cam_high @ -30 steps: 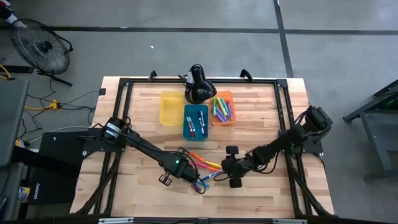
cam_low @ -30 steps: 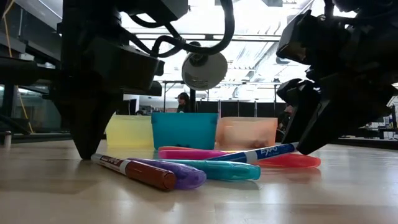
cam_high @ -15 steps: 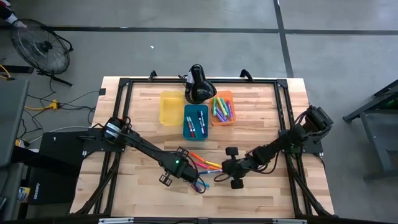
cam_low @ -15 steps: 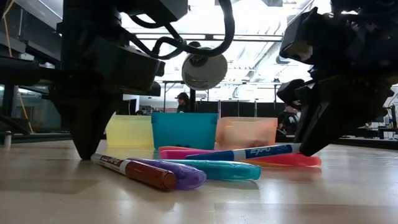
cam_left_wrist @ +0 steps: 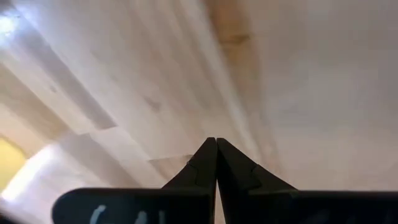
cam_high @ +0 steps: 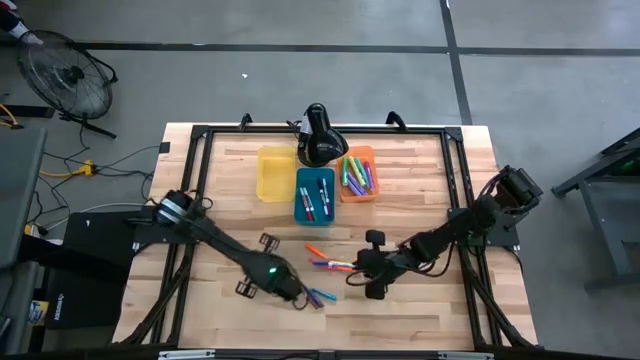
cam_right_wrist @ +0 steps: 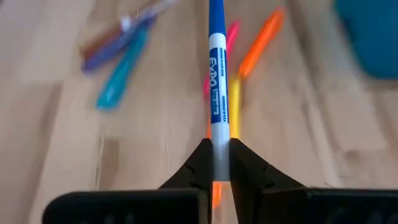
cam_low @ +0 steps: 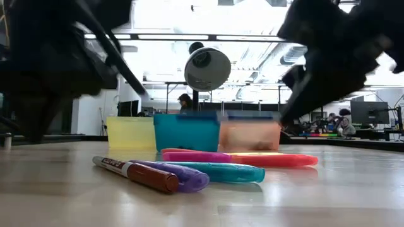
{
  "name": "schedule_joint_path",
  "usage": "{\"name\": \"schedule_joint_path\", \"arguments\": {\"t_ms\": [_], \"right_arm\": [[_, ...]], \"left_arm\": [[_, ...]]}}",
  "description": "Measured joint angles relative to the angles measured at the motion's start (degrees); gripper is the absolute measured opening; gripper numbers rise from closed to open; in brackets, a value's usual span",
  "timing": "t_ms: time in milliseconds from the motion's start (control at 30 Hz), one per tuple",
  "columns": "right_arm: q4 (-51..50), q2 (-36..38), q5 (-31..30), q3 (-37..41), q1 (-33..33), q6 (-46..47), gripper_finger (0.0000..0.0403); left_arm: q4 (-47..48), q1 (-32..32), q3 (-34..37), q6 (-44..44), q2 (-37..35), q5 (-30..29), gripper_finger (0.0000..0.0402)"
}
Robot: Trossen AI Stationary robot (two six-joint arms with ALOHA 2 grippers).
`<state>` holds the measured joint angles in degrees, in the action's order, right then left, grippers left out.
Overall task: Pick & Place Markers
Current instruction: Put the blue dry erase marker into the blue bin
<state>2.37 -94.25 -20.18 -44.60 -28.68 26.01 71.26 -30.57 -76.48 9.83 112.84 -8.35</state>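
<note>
While the loose markers (cam_high: 322,262) are left scattered near the middle of the wooden table (cam_high: 420,320), a white-barrelled blue whiteboard marker (cam_right_wrist: 217,93) has been clamped by the right gripper (cam_right_wrist: 216,163), whose fingers were apart a second ago, and lifted clear. One pick is judged secured; the blue plastic bin (cam_high: 313,196) awaits. Its long axis runs straight out from the fingers, toward the left gripper (cam_left_wrist: 216,163), which is pinched together empty.

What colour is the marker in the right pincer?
White-barrelled marker with blue cap and label; right wrist view shows it best.
</note>
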Motion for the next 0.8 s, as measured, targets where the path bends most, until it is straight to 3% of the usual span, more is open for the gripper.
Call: {"name": "schedule_joint_path", "arguments": {"t_ms": [167, 433, 633, 800], "right_arm": [[3.7, 4.3, -7.5, 0.0, -0.4, 1.2, 0.002], [10.8, 5.3, -17.2, 0.0, 4.8, 14.4, 0.002], [13.9, 3.6, -18.5, 0.0, 11.1, 23.0, 0.002], [24.8, -2.1, -18.8, -0.1, 13.7, 26.3, 0.002]], "left_arm": [[-6.5, -4.7, 8.8, 8.0, -7.8, -1.2, 0.0], [-22.8, -12.6, 21.9, 20.1, -21.7, -8.1, 0.0], [-26.4, -16.6, 23.2, 23.3, -24.5, -15.1, 0.0], [-28.2, -18.0, 23.2, 24.3, -24.5, -19.5, 0.0]]}}
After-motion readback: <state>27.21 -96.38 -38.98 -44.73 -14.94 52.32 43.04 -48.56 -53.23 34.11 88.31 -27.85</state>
